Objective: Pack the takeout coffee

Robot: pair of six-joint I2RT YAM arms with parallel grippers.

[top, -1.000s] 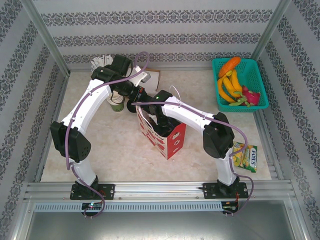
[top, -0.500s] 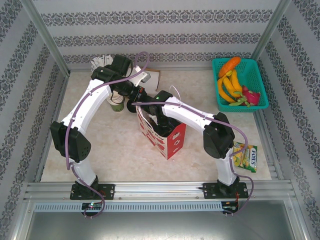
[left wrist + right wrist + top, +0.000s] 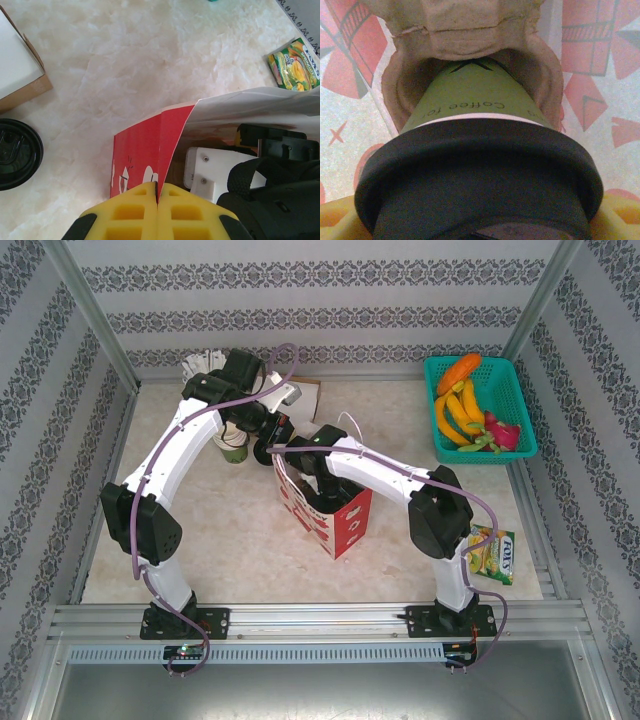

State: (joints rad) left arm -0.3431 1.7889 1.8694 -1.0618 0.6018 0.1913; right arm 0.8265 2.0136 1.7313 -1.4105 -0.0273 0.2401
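Yellow left pincer (image 3: 157, 195) is pinching shut on the rim of the red paper bag (image 3: 145, 150) standing on the surface (image 3: 150, 60); inside the bag, the right pincer (image 3: 480, 220) is gripping the takeout coffee (image 3: 475, 105), which is sitting in a brown pulp holder (image 3: 465, 25).

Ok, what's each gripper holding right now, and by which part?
Left gripper pinches the red bag by its top rim. Right gripper holds the takeout coffee at its black lid, inside the bag.

A lab test cell: aluminium frame (image 3: 92, 315), wallpapered panels (image 3: 320, 300).
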